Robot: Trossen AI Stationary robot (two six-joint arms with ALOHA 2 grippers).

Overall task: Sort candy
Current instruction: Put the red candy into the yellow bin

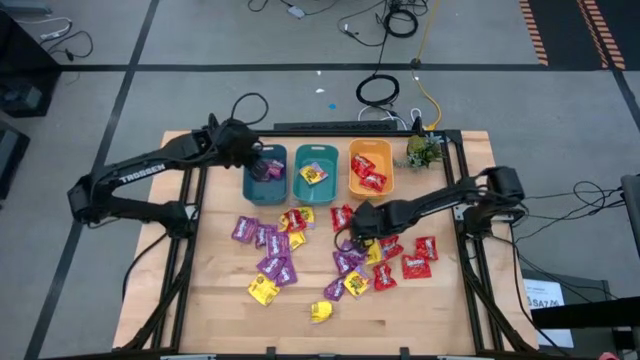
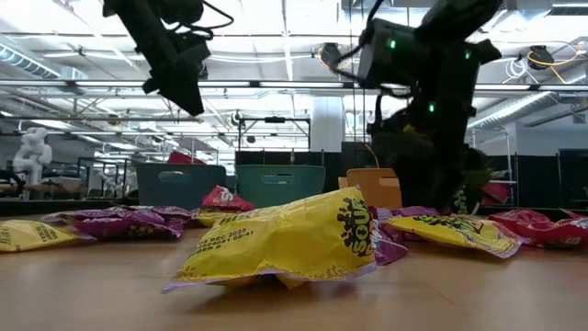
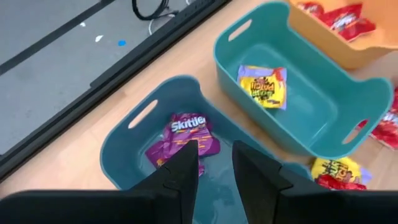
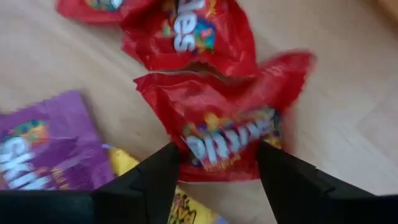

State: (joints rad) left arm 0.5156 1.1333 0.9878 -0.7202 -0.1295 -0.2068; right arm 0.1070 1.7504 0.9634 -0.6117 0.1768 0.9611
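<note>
High view is showing the left gripper (image 1: 262, 160) hanging over the leftmost teal bin (image 1: 265, 187), its fingers (image 3: 180, 171) standing a little apart with nothing between them and a purple candy packet (image 3: 182, 138) lying in that bin below. Right of that bin, the second teal bin (image 1: 316, 189) is holding a yellow packet (image 1: 314, 174) and the orange bin (image 1: 370, 186) is holding red ones, while the rest of the candy (image 1: 275, 244) is lying scattered on the table (image 1: 220, 310) in front of the bins. Down in that scatter, well in front of the orange bin, the right gripper (image 1: 358, 225) is straddling a red packet (image 4: 227, 135) with its fingers half open on either side, not closed on it.
</note>
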